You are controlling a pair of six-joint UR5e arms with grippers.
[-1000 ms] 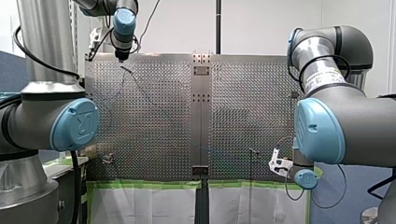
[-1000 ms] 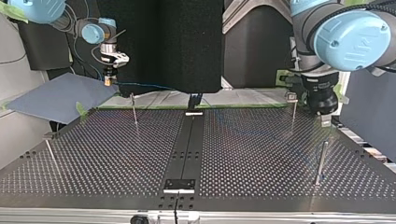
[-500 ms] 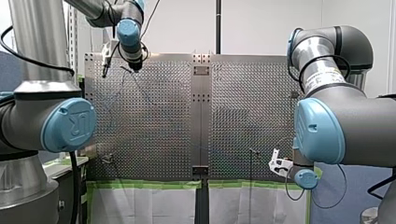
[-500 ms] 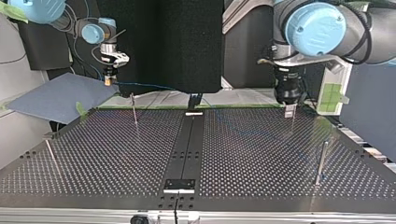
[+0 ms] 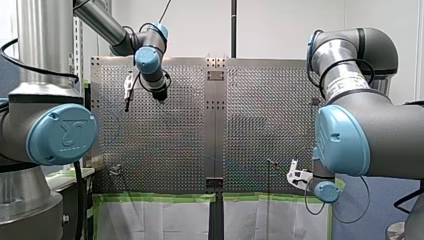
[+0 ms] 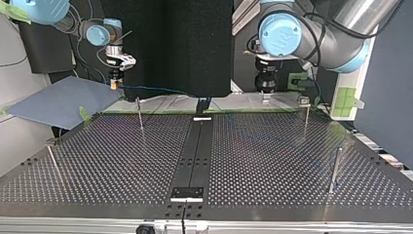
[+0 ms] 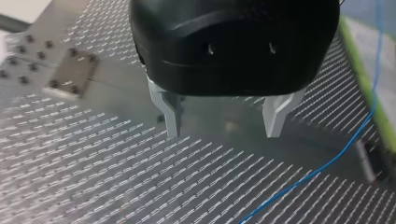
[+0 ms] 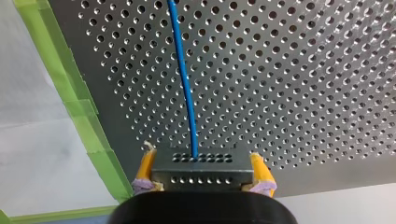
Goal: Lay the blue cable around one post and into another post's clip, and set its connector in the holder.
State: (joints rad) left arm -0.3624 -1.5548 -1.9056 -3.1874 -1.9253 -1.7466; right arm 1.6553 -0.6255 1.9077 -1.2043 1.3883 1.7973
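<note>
Two grippers, two different states. My right gripper is clamped on the connector. A yellow pad presses on each short side of the grey, hole-dotted block, so the jaws stand only as wide as the block itself. The cable leaves the middle of the connector's face and runs straight ahead over the table, not far from the green tape along the table's edge. In the top view this gripper hangs off the far edge at the view's left, by the corner of a blue-grey sheet. From it the cable stretches toward the middle of the far edge, passing a thin post.

My left gripper has its jaws spread wide and holds nothing. Its two metal fingers point down at bare table, with no contact that I can see. The cable runs past to one side, clear of both fingers, near a small dark part too blurred to name. In the top view this gripper hovers over the far edge just right of the middle, near a second post. In the front view it sits above the far left part of the table.
</note>
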